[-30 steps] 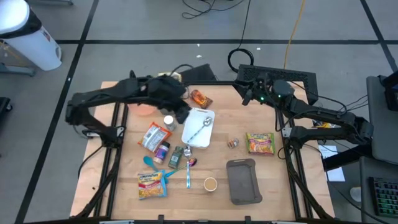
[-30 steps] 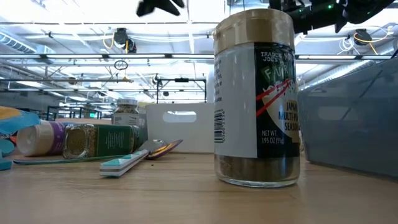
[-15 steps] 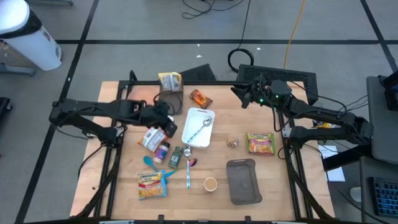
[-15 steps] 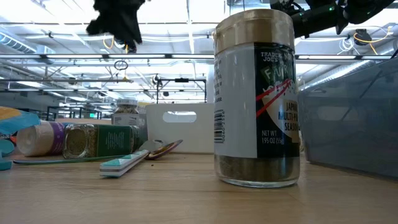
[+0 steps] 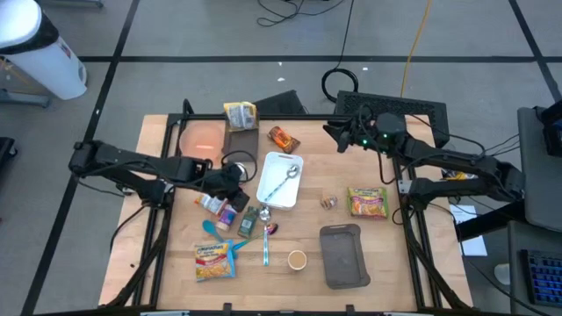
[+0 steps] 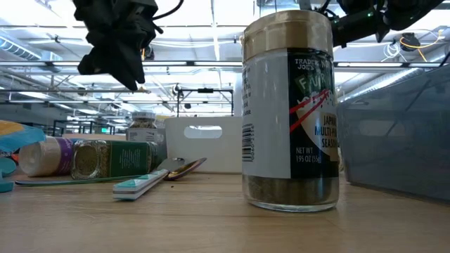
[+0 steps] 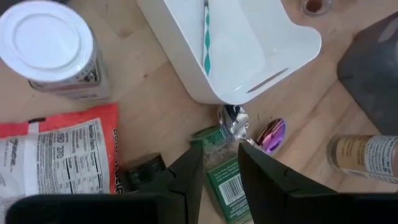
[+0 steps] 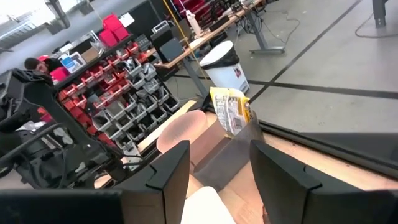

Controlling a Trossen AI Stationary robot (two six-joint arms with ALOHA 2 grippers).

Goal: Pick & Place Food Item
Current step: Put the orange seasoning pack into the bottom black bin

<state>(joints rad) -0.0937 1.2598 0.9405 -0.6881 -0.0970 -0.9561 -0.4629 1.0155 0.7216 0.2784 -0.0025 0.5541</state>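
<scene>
Task barely begun: left tool (image 5: 230, 183), fingers parted and empty, hovers over the green-labelled spice jar at desk 9 o'clock; right tool (image 5: 338, 136) waits open at 1 o'clock.

A yellow food packet (image 5: 240, 115) sits at the far edge of the table, leaning up against a dark box (image 5: 237, 139). In the right wrist view the same packet (image 8: 231, 111) stands tilted on that box.

A red and white snack bag (image 5: 209, 201) lies flat on the wood. It shows up close in the left wrist view (image 7: 59, 154). A small orange packet (image 5: 283, 138) lies near the far side. A noodle packet (image 5: 367, 201) lies flat on the right. Another noodle packet (image 5: 214, 260) lies flat near the front.
</scene>
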